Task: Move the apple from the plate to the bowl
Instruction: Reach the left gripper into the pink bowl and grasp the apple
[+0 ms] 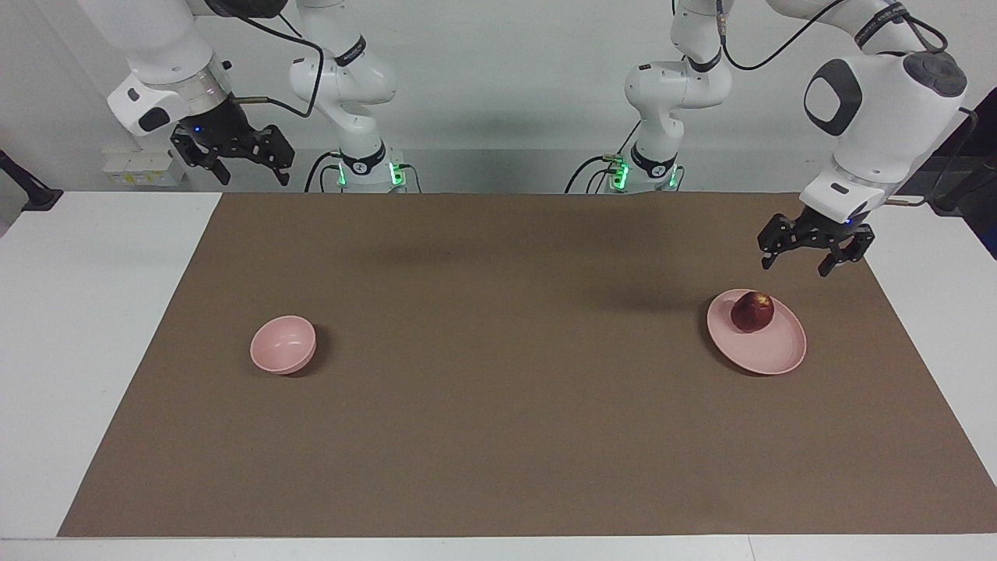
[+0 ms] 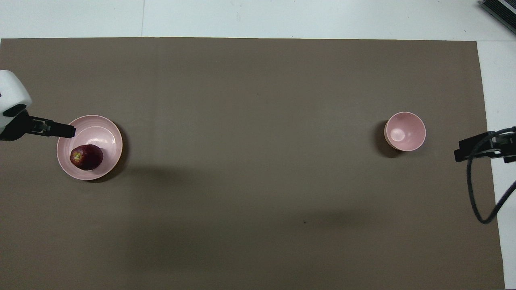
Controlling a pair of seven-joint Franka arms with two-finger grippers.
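Paper-like matte brown sheeting [image 1: 498, 389] is spread flat over a smooth white table [image 1: 93, 327]. One apple [image 1: 752, 312], round, glossy and dark red with a yellowish patch, is seen on one shallow pale pink plate [image 1: 767, 351] toward the left arm's end. One deeper pink bowl [image 1: 283, 344] is set well apart, toward the right arm's end. The left gripper [image 1: 799, 261] is held in the air near the plate's edge, jaws spread, nothing gripped. The right gripper [image 1: 253, 173] is parked open and empty above the table's edge.
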